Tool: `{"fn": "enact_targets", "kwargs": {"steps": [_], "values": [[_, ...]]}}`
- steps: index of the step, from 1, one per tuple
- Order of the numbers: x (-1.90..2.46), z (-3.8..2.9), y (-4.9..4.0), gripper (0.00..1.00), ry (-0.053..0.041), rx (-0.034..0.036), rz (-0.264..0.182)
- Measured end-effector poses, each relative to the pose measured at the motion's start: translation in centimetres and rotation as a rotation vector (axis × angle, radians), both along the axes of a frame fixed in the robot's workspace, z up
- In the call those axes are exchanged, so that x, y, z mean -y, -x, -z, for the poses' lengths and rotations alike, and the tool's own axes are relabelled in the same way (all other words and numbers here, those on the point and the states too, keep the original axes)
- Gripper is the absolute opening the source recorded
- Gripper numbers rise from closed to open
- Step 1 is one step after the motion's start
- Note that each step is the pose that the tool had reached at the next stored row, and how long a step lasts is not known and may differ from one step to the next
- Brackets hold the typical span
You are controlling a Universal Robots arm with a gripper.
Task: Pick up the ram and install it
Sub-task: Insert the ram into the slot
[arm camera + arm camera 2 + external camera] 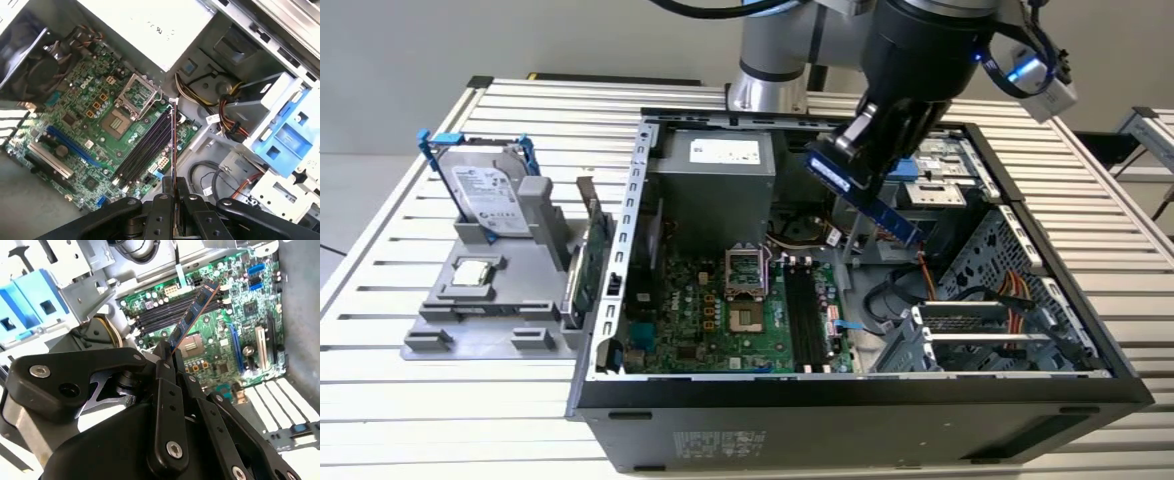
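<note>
My gripper (857,152) is shut on the ram (878,203), a thin bluish stick with small dark chips. It holds the stick tilted in the air above the open computer case (854,385). In the second wrist view the ram (192,315) juts out from the gripper (167,359) over the green motherboard (235,325). In the first wrist view the ram (173,145) appears edge-on, rising from the gripper (174,192), and hangs apart from the long black memory slots (145,147). The slots (803,318) lie on the motherboard beside the processor socket (744,318).
A silver hard drive (488,195) in a blue-tabbed frame and a larger green card (592,268) stand in a grey holder (480,320) at the exterior view's left. Inside the case are the power supply (715,170), cables (961,285) and a blue drive bay (287,135).
</note>
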State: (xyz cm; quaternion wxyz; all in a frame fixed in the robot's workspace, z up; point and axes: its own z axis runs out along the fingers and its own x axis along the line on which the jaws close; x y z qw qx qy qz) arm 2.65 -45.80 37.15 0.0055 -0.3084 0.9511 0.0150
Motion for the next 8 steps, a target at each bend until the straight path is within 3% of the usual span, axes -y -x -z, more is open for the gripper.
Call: {"fn": "enact_targets", "kwargs": {"steps": [8], "values": [[0.0, 0.0, 0.0, 0.0, 0.0001, 0.0, 0.146]]}}
